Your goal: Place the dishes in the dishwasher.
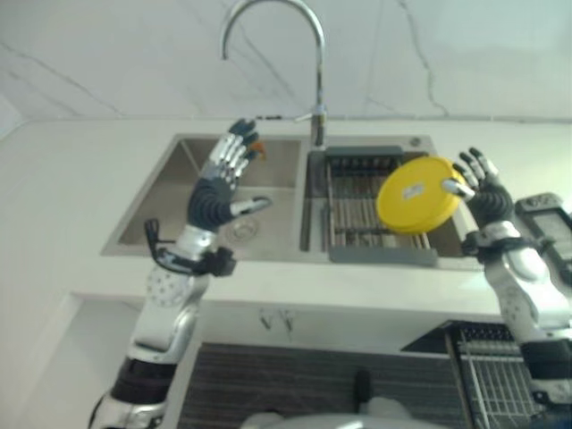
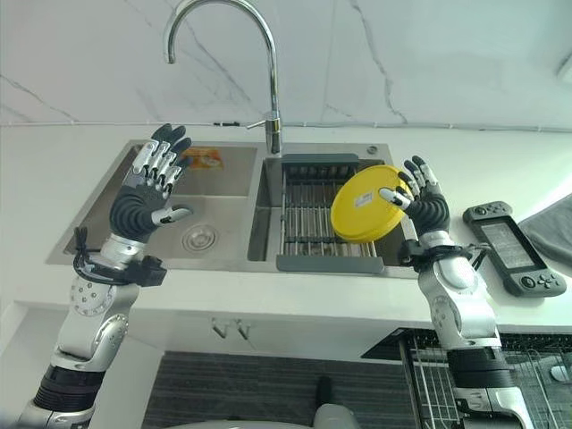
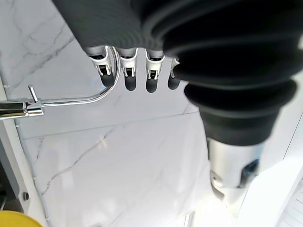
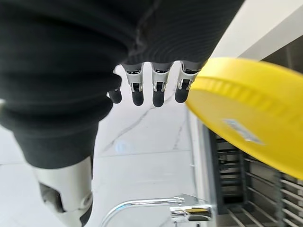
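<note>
Right robot hand (image 2: 427,204) is raised over the right edge of the stainless double-bowl sink (image 2: 214,192) – fingers spread and straight, nothing grasped. The round yellow plastic plate (image 2: 365,216) stands tilted on edge just beside that hand on its inner side, over the dark slatted drying rack (image 2: 313,223) in the right bowl; the thumb tip overlaps the plate's face, whether it actually touches I cannot tell. In the right wrist view the plate (image 4: 246,113) sits beside the straight fingertips (image 4: 159,97), not wrapped by them.

Left robot hand (image 2: 150,192) is up over the left bowl, released – fingers straight, thumb out, holding nothing. Past its fingertips, at the back of that bowl, lies a small orange item (image 2: 203,159), too small to tell what. The chrome gooseneck tap (image 2: 268,80) rises between the two hands, behind the sink divider.

On the white counter (image 2: 36,170), on the outer side of the right hand, lies a black handheld controller with a screen (image 2: 513,247), and a grey cloth (image 2: 554,225) just beyond it. Below the right arm, a wire dishwasher rack (image 2: 527,375) shows.
</note>
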Robot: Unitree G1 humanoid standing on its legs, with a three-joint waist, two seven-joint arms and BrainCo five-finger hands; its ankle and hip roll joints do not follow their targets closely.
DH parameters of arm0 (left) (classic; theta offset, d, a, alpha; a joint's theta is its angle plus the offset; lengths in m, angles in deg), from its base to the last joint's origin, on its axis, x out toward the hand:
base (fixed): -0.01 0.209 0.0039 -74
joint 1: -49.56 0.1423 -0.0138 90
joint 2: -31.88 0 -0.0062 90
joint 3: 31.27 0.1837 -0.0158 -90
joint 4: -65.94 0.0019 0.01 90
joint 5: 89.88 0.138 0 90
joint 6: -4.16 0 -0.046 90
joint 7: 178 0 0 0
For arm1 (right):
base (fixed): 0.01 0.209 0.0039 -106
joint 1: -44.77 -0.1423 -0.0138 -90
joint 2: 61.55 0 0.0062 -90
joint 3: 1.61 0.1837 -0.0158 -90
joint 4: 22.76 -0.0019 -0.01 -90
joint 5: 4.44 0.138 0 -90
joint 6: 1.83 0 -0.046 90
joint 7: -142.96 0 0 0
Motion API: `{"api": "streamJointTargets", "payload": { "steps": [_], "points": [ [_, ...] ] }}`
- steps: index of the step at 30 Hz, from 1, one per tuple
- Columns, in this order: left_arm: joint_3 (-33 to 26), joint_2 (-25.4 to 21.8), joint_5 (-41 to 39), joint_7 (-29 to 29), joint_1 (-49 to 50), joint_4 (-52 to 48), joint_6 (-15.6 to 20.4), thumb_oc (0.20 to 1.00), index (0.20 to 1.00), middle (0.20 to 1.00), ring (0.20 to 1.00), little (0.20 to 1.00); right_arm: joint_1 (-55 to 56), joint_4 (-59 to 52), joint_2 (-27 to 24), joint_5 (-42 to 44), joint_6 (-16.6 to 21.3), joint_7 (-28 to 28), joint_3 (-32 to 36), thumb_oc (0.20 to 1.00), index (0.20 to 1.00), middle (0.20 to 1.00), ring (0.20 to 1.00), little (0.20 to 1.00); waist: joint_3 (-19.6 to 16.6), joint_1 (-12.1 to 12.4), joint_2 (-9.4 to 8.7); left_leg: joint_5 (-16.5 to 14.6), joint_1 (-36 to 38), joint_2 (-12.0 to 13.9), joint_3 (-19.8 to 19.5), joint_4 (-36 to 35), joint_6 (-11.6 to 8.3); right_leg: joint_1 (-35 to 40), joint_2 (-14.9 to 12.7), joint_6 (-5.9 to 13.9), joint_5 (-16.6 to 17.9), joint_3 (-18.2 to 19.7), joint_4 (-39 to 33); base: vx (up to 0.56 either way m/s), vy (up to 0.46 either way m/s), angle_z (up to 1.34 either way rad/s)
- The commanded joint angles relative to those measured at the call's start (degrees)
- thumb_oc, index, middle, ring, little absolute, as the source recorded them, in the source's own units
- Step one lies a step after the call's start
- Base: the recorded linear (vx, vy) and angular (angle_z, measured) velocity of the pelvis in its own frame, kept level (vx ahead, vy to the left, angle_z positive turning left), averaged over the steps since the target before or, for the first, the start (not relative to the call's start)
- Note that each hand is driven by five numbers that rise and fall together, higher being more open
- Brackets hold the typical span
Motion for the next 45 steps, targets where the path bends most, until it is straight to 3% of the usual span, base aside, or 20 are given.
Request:
{"api": "streamJointTargets", "payload": {
  "steps": [1, 21, 36, 45],
  "points": [
    [-0.21, -4.03, 0.78, -0.02, -1.38, 0.24, 2.07, 1.000, 1.000, 1.000, 1.000, 1.000, -3.94, 0.03, 0.49, -0.35, 4.35, -1.14, 2.77, 1.000, 1.000, 1.000, 1.000, 1.000, -3.56, 0.02, -2.05, 0.99, -3.93, -1.57, -1.68, -0.03, 1.69, 7.66, -1.86, 3.15, -8.46, -0.34, 0.08, 0.00, 0.000, 0.00],
    [0.78, -4.26, 0.17, 0.11, -1.77, 1.60, 2.17, 1.000, 1.000, 1.000, 1.000, 1.000, -6.68, 6.88, -1.66, 4.80, 4.05, -4.07, 5.64, 1.000, 1.000, 1.000, 1.000, 1.000, -4.46, 0.73, -2.06, 0.83, -3.71, -1.42, -1.56, -0.03, 1.51, 7.98, -1.19, 2.96, -9.07, 0.26, 0.08, 0.00, 0.000, 0.00],
    [2.67, -5.65, -0.33, 1.22, -3.85, 3.20, 1.12, 1.000, 1.000, 1.000, 1.000, 1.000, -10.56, 22.55, -2.42, 17.51, -3.75, -2.58, 3.80, 1.000, 1.000, 1.000, 1.000, 1.000, -4.56, 2.06, -2.11, 1.18, -3.69, -1.18, -1.74, -0.03, 1.06, 8.65, -1.20, 2.71, -9.36, -1.10, 0.08, 0.00, 0.000, 0.00],
    [2.92, -6.27, -0.44, 1.52, -4.29, 3.33, 0.63, 1.000, 1.000, 1.000, 1.000, 1.000, -11.49, 24.57, -2.66, 20.60, -5.57, 0.10, 2.50, 1.000, 1.000, 1.000, 1.000, 1.000, -4.48, 2.29, -2.14, 1.19, -3.47, -1.25, -1.73, -0.03, 1.01, 9.02, -1.12, 2.67, -9.53, -1.36, 0.08, 0.00, 0.000, 0.00]
  ]
}}
